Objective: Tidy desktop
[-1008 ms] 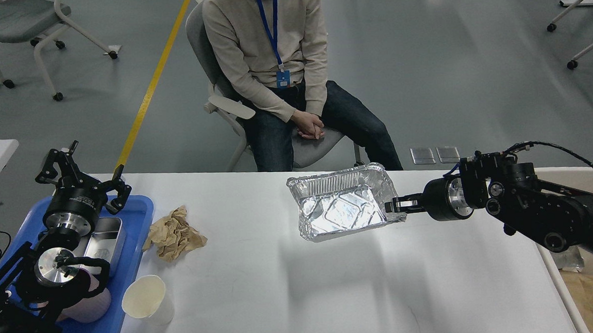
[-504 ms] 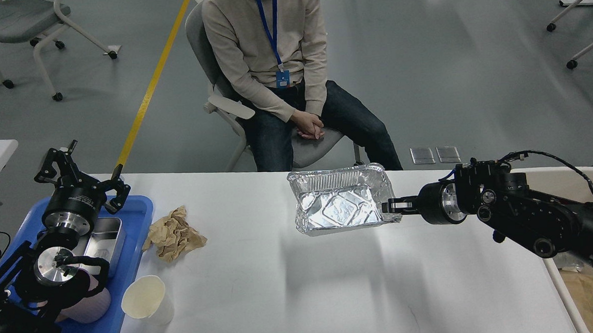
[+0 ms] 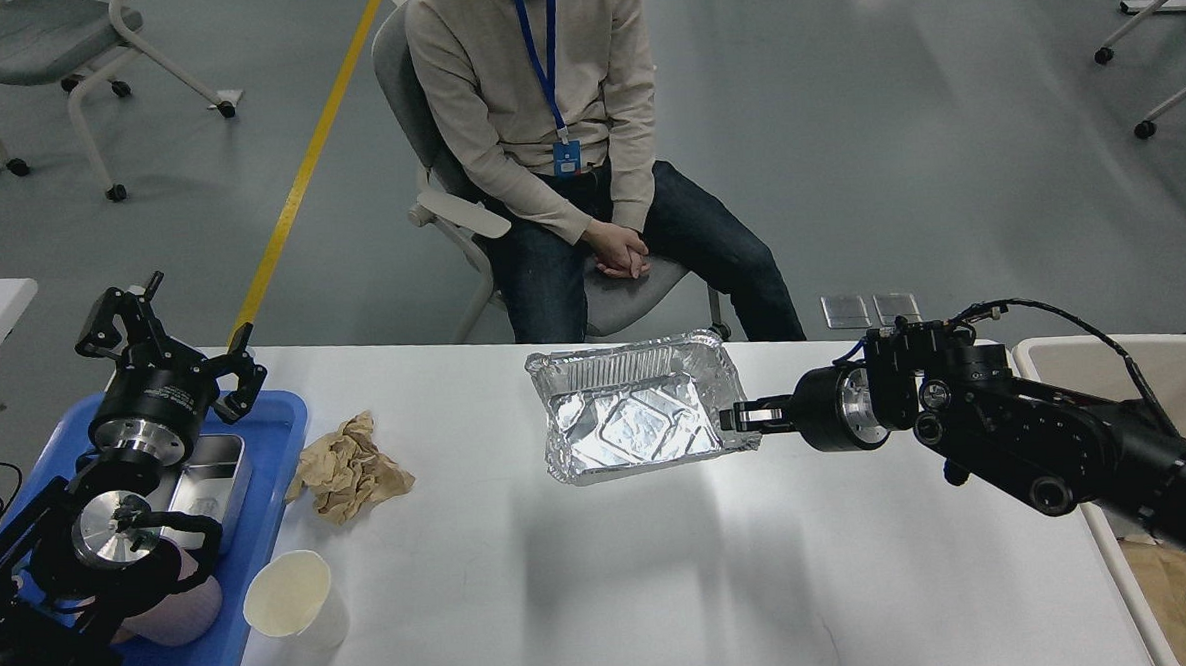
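Your right gripper (image 3: 740,419) is pinched on the right rim of the foil tray (image 3: 637,419), holding it tilted, lifted off the desktop (image 3: 663,570) w/ its shadow on the white top below. Tray sits over the far-middle of the desktop, open side facing up and toward you. Your left gripper (image 3: 167,327) is spread wide, fingers apart, holding nothing, hovering over the far end of the blue tray (image 3: 262,548) at the left edge.

In the blue tray: a steel rectangular tin (image 3: 209,480), partly behind your left arm. Just right of the tray, on the desktop, a crumpled brown paper wad (image 3: 347,471). Nearer you, a white paper cup (image 3: 294,599) stands upright beside the tray's right rim.

Beige bin (image 3: 1135,369) sits off the desktop's right edge, behind your right arm. Person (image 3: 544,125) seated on a chair past the far edge, hands clasped.
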You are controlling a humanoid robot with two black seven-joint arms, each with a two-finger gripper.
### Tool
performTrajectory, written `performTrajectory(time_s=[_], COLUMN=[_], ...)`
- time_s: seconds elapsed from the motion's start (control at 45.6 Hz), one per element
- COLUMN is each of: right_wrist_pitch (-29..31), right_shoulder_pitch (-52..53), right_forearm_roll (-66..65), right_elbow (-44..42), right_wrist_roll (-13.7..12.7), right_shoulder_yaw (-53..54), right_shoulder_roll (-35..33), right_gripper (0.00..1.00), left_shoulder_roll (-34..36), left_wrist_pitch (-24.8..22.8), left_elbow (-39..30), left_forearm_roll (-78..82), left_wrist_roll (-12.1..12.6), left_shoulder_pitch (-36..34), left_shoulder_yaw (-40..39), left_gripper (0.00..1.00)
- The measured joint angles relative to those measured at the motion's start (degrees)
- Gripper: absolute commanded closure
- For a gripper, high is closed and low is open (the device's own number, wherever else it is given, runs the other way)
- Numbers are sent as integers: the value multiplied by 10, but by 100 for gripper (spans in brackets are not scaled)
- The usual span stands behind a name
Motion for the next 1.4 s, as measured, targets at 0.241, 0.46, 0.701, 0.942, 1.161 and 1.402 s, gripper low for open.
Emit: performTrajectory(time_s=[0.241,0.46,0.701,0.942,1.161,1.402], right_wrist_pitch=[0,0,0,0,-1,-1], right_shoulder_pitch=[0,-1,-4,-9,-9,-10], right_forearm_roll=[-1,-1,-1,-1,-1,-1], right_elbow=[0,0,2,4,4,3], right_wrist_roll=[0,1,1,2,2,2], right_shoulder_yaw=[0,0,0,1,1,1], right_shoulder_roll=[-5,-6,-6,-15,-15,-12], right_gripper=[100,100,100,100,100,100], left_shoulder_roll=[88,204,237,246,269,263], left_wrist_pitch=[-1,-5,-150,-250,-310,-163], left_elbow=[-18,-27,-23,-5,5,-8], left_forearm_roll=[4,8,14,13,8,-39], left_wrist_roll=[-12,-114,-124,-34,23,35], left_shoulder_pitch=[3,2,-1,-3,-2,16], left_shoulder_yaw=[46,118,127,109,84,75], left_gripper=[4,4,4,4,4,4])
